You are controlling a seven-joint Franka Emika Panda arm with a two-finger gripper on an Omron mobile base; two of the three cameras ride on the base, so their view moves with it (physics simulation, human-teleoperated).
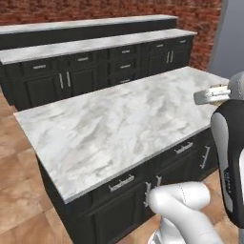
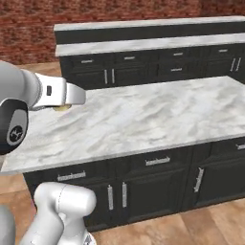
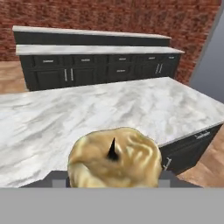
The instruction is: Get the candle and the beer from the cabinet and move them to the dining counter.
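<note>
The candle [image 3: 113, 159], a squat tan-yellow lump with a dark wick, sits close to the camera in the hand view. My gripper [image 3: 113, 180] is shut on it, and the candle hides most of both fingers. From the base, the gripper [image 1: 206, 96] [image 2: 76, 95] hangs just above the near edge of a marble top, with a sliver of the candle [image 2: 62, 108] [image 1: 220, 88] showing at the hand. The beer and the cabinet are out of view. With no stools in view, I cannot tell which marble top is the dining counter.
A marble-topped dark island [image 1: 109, 128] [image 2: 158, 115] [image 3: 65, 118] with drawers and doors stands right ahead. Behind it a long two-level marble counter [image 1: 90, 45] [image 2: 153, 44] [image 3: 96, 49] runs along a red brick wall [image 3: 109, 15]. Brown tile floor [image 1: 19, 190] lies to the left.
</note>
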